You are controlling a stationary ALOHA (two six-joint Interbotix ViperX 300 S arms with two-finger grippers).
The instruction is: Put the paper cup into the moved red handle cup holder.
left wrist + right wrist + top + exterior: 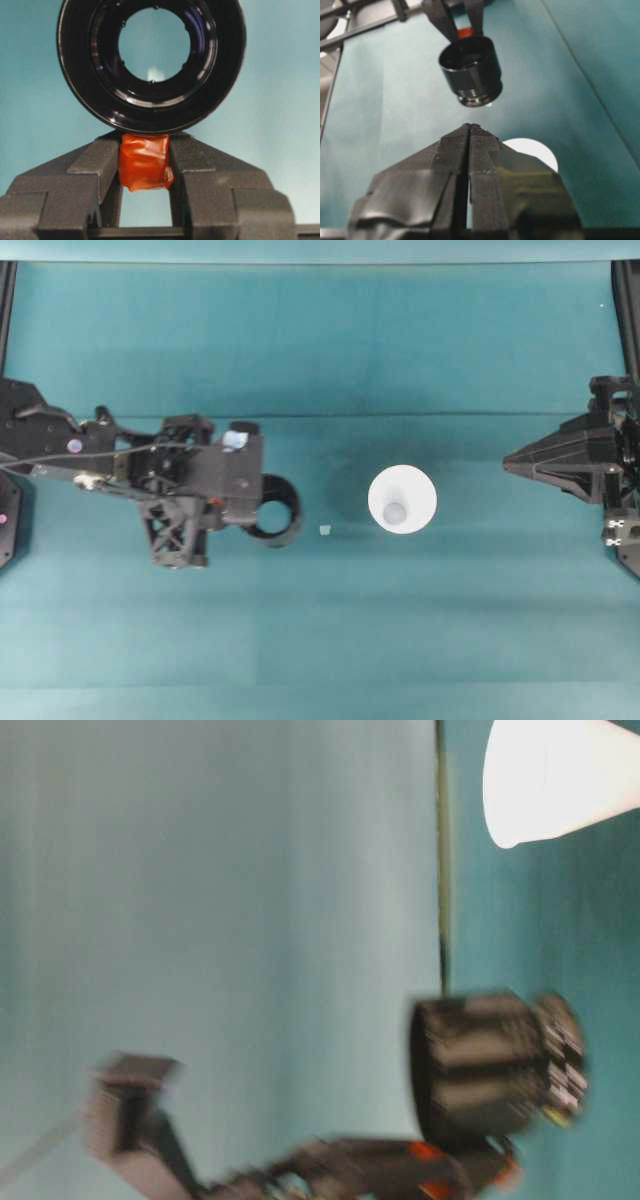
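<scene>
1. Overhead: the left gripper [262, 502] carries the red handle cup holder [277, 508] left of the upright paper cup [402, 500]; the right gripper [512, 462] waits at the table's [320, 630] right edge.
2. Table-level: blurred holder [470, 1065] aloft, cup [555, 775] beyond.
3. Left wrist: fingers [97, 170] clamp the red tab [145, 162].
4. Right wrist: jaws pressed together, empty, cup [532, 150] behind them.

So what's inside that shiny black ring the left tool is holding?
Nothing: the glossy black round holder is hollow, teal cloth showing through it. The left tool pinches its red tab. The white paper cup stands apart.
</scene>
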